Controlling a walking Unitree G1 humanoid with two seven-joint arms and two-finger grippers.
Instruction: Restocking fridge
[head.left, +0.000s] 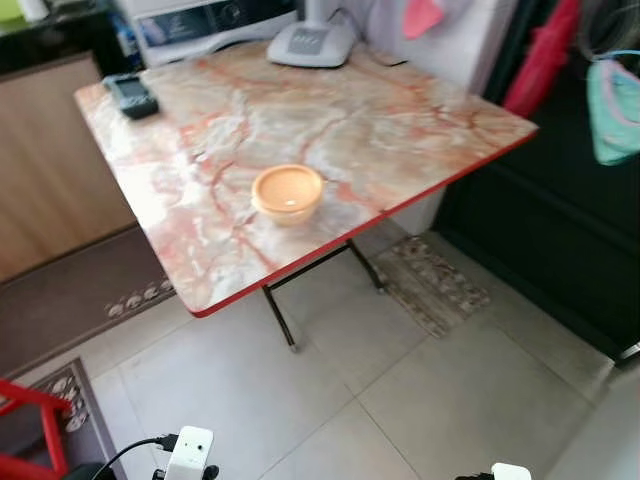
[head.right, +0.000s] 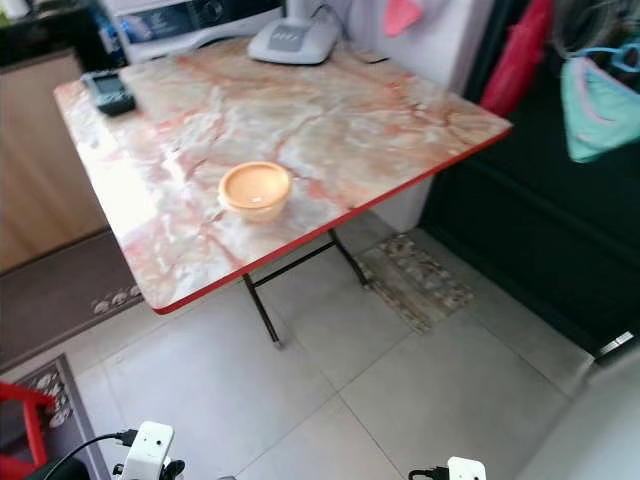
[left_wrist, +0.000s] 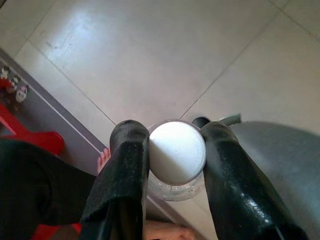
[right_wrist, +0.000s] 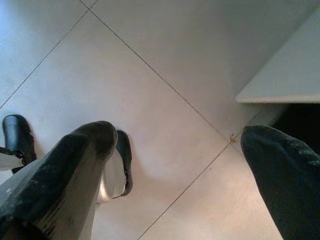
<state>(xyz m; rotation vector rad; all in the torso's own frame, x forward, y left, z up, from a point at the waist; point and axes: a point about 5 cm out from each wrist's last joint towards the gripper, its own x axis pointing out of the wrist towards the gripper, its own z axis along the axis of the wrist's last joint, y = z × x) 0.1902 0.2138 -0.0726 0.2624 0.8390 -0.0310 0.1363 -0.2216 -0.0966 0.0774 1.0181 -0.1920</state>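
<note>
In the left wrist view my left gripper (left_wrist: 176, 150) is shut on a clear bottle with a white ribbed cap (left_wrist: 177, 151), held low over the tiled floor. In the right wrist view my right gripper (right_wrist: 175, 145) is open with nothing between its fingers, hanging above the floor. An orange bowl (head.left: 286, 192) sits near the front edge of a marble-patterned folding table (head.left: 400, 130) with a red rim, ahead of me. The tops of both wrists (head.left: 189, 452) show at the lower edge of the eye views.
A black device (head.left: 131, 95) lies at the table's far left corner and a white appliance base (head.left: 310, 42) at the back. Small rugs (head.left: 432, 282) lie under and beside the table. A red frame (head.left: 30, 425) stands at lower left. A dark cabinet stands on the right.
</note>
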